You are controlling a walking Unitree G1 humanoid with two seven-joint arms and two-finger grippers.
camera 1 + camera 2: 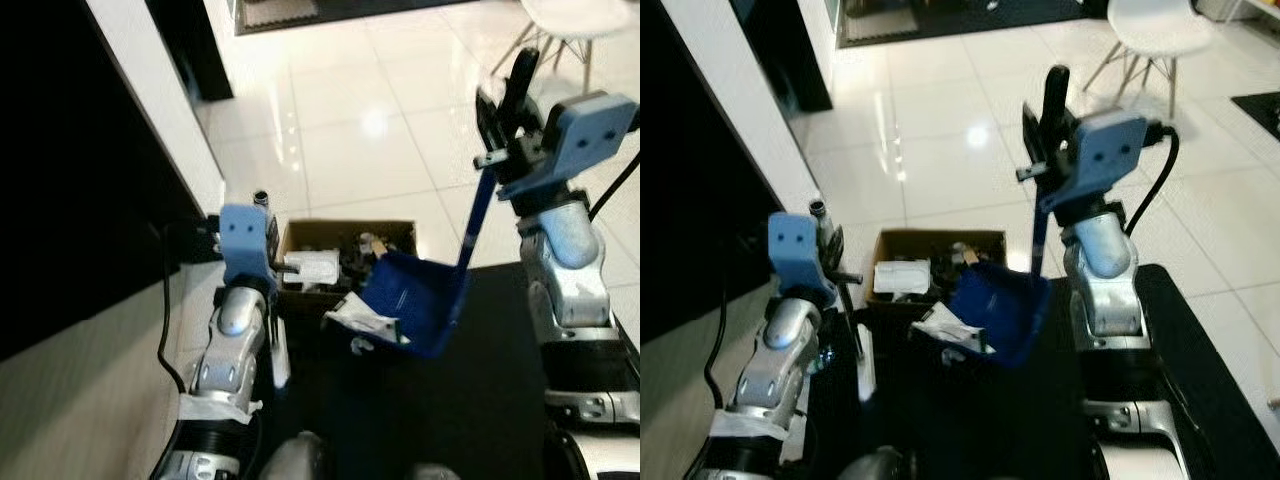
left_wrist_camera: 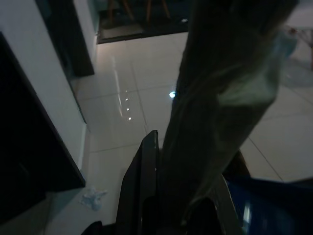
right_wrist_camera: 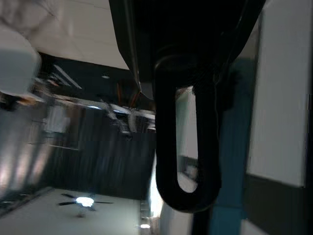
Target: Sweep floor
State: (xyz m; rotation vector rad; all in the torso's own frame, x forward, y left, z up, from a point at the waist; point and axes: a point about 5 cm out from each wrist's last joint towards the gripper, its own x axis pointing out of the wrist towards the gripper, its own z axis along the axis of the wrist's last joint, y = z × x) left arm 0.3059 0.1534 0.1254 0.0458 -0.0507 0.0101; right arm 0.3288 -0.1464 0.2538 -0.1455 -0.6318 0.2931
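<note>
My right gripper (image 1: pixel 508 115) is raised at the right and shut on the long handle (image 1: pixel 478 215) of a blue dustpan (image 1: pixel 415 300). The pan hangs tilted over an open cardboard box (image 1: pixel 300 235) that holds paper scraps. Crumpled white paper (image 1: pixel 360 318) lies at the pan's lower lip. In the right wrist view the handle's black loop end (image 3: pixel 186 147) hangs in front of the camera. My left gripper (image 1: pixel 262 215) is beside the box's left end, shut on a dark broom handle (image 2: pixel 220 98) that runs close past its fingers (image 2: pixel 142 186); the stick (image 1: pixel 280 350) continues downward.
A dark cabinet front (image 1: pixel 60 200) and a white wall edge run along my left, with a black cable (image 1: pixel 165 330) hanging there. A black rug (image 1: pixel 450 400) lies under me. A white chair (image 1: pixel 1150 25) stands on the glossy tiles at the far right. A paper scrap (image 2: pixel 94 197) lies by the wall.
</note>
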